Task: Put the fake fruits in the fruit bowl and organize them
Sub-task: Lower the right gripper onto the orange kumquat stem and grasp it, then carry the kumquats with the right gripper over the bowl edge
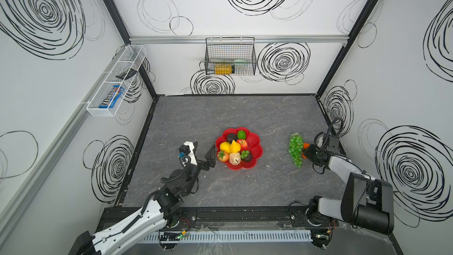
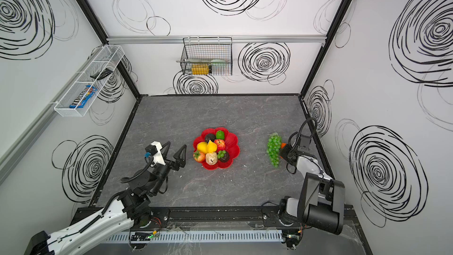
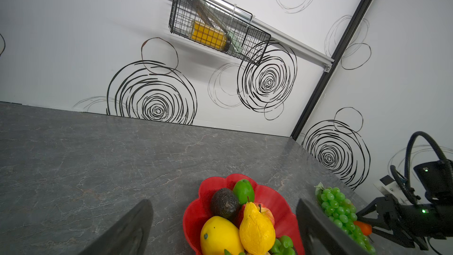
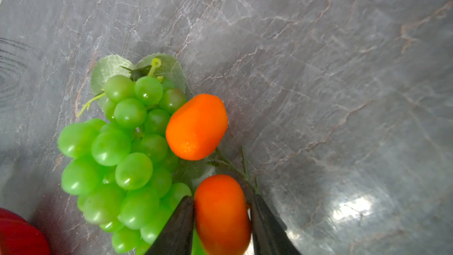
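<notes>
My right gripper [image 4: 221, 196] pinches a small glossy orange plastic fruit [image 4: 221, 217] on the grey marbled bench [image 4: 318, 69], well apart from the scalloped red plastic fruit bowl [image 1: 256, 143]. Lifting may snag the green plastic grape bunch [image 4: 117, 163] just beside it. My left gripper [image 1: 205, 144] gapes empty.

Both top views: high overhead, looking down on whole table [image 1: 220, 192]. Left wrist cam: low, looks ahead of my left gripper [image 3: 224, 202] at fruit bowl [image 3: 213, 180], grapes [image 3: 340, 207]. Right wrist cam: close over same grapes, orange [image 4: 221, 217].
</notes>
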